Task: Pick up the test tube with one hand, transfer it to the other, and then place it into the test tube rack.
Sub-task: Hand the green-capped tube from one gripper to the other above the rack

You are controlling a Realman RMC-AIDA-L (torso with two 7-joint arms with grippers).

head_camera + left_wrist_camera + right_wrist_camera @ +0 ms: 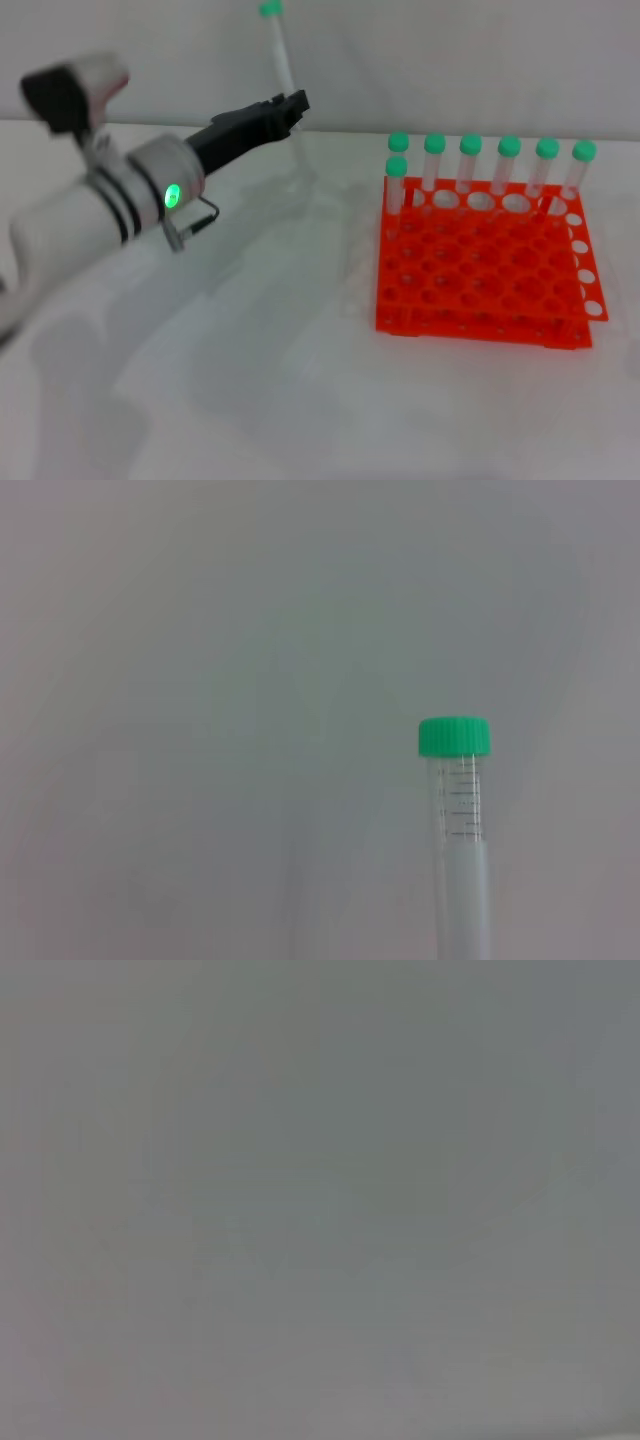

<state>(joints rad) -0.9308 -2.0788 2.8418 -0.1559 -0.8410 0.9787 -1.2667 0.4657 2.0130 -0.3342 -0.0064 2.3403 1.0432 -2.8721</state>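
Note:
My left gripper (288, 108) reaches out over the back of the table and is shut on the test tube (283, 70), a clear tube with a green cap. The tube stands nearly upright, with its cap high above the fingers and its tip below them. The tube also shows in the left wrist view (460, 820), with its green cap on top. The orange-red test tube rack (480, 270) stands on the table to the right, well apart from the held tube. My right arm and its gripper are out of view; the right wrist view shows only a plain grey surface.
Several green-capped tubes (509, 160) stand in the rack's back row, and one more (396, 180) stands at the left end of the row in front. The white table (250, 380) runs back to a pale wall.

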